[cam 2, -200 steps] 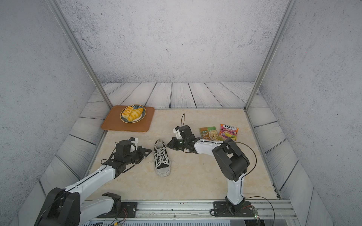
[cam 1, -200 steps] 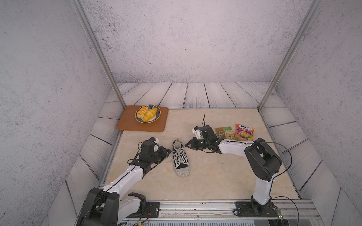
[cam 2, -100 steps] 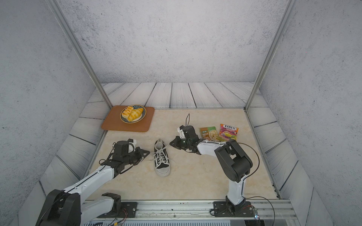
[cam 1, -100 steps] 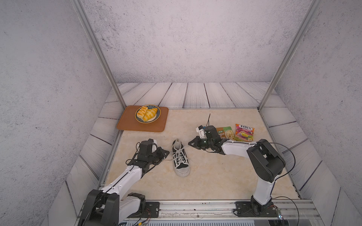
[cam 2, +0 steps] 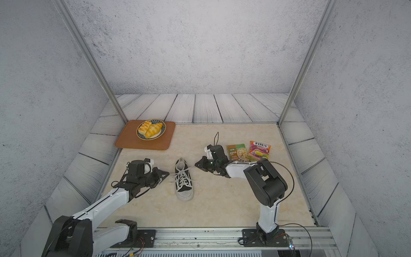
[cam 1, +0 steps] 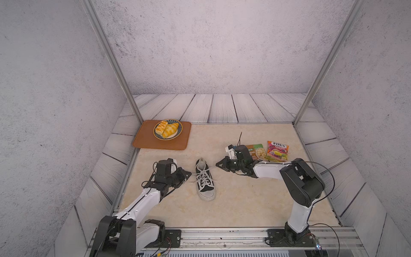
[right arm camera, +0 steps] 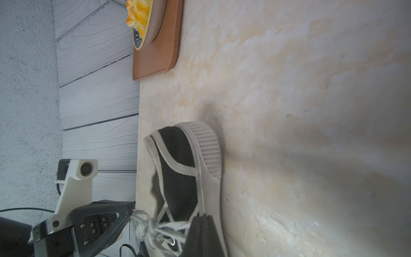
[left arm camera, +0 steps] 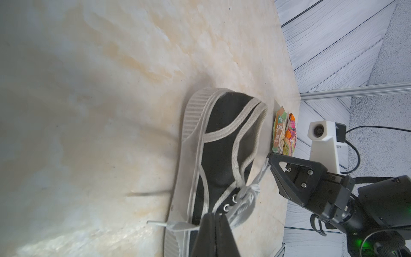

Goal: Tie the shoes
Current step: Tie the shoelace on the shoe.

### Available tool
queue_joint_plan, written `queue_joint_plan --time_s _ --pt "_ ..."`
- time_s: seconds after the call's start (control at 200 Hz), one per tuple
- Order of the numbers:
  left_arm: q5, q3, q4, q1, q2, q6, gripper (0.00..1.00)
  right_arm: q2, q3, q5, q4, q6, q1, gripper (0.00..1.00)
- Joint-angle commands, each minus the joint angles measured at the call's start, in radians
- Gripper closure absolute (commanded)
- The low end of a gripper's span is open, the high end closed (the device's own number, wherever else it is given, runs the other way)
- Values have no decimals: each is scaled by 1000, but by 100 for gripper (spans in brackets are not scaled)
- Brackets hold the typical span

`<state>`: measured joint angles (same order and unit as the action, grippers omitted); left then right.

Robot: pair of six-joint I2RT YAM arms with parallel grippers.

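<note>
Black canvas low-top sneaker (cam 1: pixel 205 185) with white rubber sole at lower centre of both top views, toe toward the bottom edge. Left gripper (cam 1: pixel 190 174) and right gripper (cam 1: pixel 217 164) flanking it, each pinched together on the flat white laces (cam 1: pixel 202 174).

1 sneaker (cam 1: pixel 205 185) lies mid-table, and its laces (cam 1: pixel 202 177) run out in 2 strands, 1 to each side. 2 grippers flank it: 1 left gripper (cam 1: pixel 189 175) and 1 right gripper (cam 1: pixel 217 165). Far left: 1 brown tray (cam 1: pixel 146 142), 1 plate (cam 1: pixel 167 138), 2 pastries (cam 1: pixel 170 131). Far right: 1 green packet (cam 1: pixel 258 152) and 1 pink packet (cam 1: pixel 277 150), 2 packets in all.
</note>
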<state>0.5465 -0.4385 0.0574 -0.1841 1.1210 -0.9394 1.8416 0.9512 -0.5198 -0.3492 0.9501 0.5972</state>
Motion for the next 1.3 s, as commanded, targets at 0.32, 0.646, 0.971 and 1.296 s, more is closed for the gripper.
queue_joint_plan --time_s 0.32,0.646,0.971,1.296 --pt "11 -19 -10 40 23 27 100 -99 -45 44 -33 12 -31 100" --pt "58 -25 33 39 39 36 100 -42 -6 -92 -57 -11 -4 100" --pt "86 11 67 37 29 45 100 -30 80 -126 194 -173 25 81" --pt "112 32 76 24 25 67 100 -77 174 7 436 -266 27 62"
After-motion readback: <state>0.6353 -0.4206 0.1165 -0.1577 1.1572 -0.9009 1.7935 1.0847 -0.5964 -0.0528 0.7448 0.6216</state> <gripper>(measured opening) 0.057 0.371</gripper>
